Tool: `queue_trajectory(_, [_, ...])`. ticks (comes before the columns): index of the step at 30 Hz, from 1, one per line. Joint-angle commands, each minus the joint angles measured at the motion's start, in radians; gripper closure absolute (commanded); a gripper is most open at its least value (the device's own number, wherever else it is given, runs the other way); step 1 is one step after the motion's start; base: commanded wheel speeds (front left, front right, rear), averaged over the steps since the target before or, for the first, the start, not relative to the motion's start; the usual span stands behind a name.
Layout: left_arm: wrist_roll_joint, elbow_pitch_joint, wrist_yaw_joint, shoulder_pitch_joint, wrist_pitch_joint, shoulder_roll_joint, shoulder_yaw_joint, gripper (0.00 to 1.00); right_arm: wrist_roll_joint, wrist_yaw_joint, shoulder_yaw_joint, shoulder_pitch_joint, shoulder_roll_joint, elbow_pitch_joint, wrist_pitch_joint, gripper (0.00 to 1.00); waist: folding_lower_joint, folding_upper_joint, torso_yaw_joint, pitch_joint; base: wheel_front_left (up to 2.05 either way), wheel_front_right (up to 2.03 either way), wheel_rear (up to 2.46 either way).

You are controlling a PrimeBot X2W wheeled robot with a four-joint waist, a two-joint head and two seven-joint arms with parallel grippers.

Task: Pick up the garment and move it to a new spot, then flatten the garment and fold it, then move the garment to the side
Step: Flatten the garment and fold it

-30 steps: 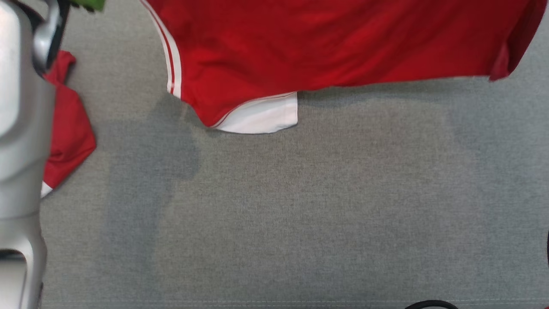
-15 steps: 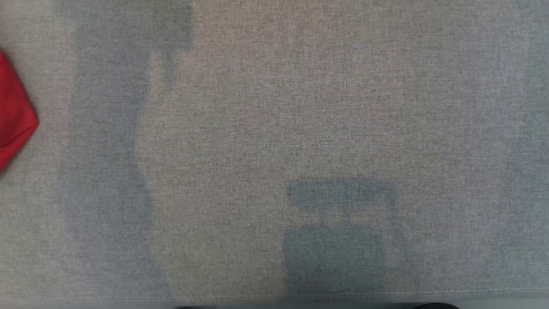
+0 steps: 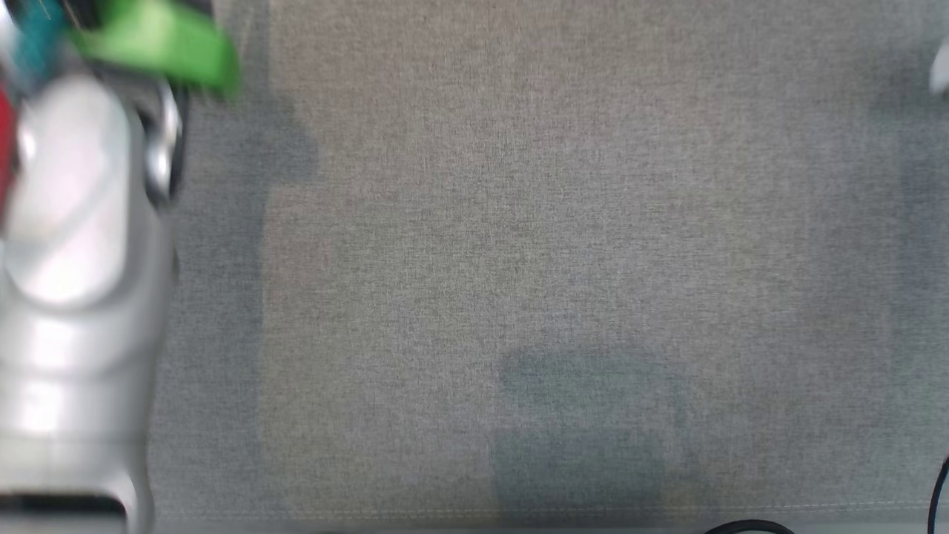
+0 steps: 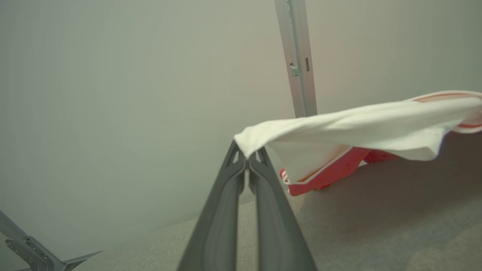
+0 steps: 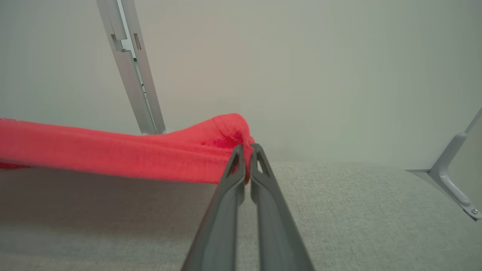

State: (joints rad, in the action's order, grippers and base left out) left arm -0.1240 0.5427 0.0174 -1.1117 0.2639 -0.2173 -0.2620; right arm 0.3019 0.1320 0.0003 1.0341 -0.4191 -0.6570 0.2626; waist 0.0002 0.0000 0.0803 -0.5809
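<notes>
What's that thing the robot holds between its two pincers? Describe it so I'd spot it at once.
Look above the grey fabric-covered surface: stretched between the left gripper and the right gripper, each shut on an edge, hangs a red garment with a white panel. It is the only soft red thing held up against that grey cloth and the bare metal posts.

1. Our left gripper (image 4: 246, 152) has two long dark grey fingers (image 4: 222, 218).
2. Near each tip we see a small three-cornered hole (image 4: 236, 157).
3. Our right gripper (image 5: 246, 150) looks the same.
4. Our left forearm (image 3: 74, 259) is shiny silver, with a green part (image 3: 159, 41) toward the fingers.
</notes>
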Motion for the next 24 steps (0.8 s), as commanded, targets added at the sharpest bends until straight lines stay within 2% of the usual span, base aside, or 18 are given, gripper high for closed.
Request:
queue_trajectory(1, [-0.02,-0.026,-0.003,0.116,0.0,-0.006,0.026,1.0,0.032,-0.003,-0.016,-0.095,-0.006,0.02,0.002,1.0,-0.0002,0.0,0.002,0.104,0.0,0.0,0.0])
queue_trajectory(4, [-0.057,-0.061,-0.014,0.34,0.0,0.014,0.079,1.0,0.074,-0.003,-0.006,-0.282,0.008,0.038,0.003,1.0,-0.0002,0.0,0.0,0.177,0.0,0.0,0.0])
queue_trajectory(9, [-0.076,-0.057,0.004,0.613,0.0,0.062,0.127,1.0,0.11,-0.004,-0.023,-0.498,0.015,0.045,0.003,1.0,-0.0002,0.0,-0.001,0.289,0.0,0.0,0.0])
queue_trajectory(14, [-0.064,-0.026,0.027,0.795,0.0,0.1,0.157,1.0,0.11,-0.006,-0.078,-0.647,0.036,0.036,0.003,1.0,-0.0002,0.0,-0.005,0.384,0.0,0.0,0.0])
queue_trajectory(24, [-0.073,0.006,0.047,1.085,0.0,0.153,0.181,1.0,0.076,-0.006,-0.089,-0.88,0.116,0.036,0.003,1.0,-0.0002,0.0,-0.023,0.562,0.0,0.0,0.0])
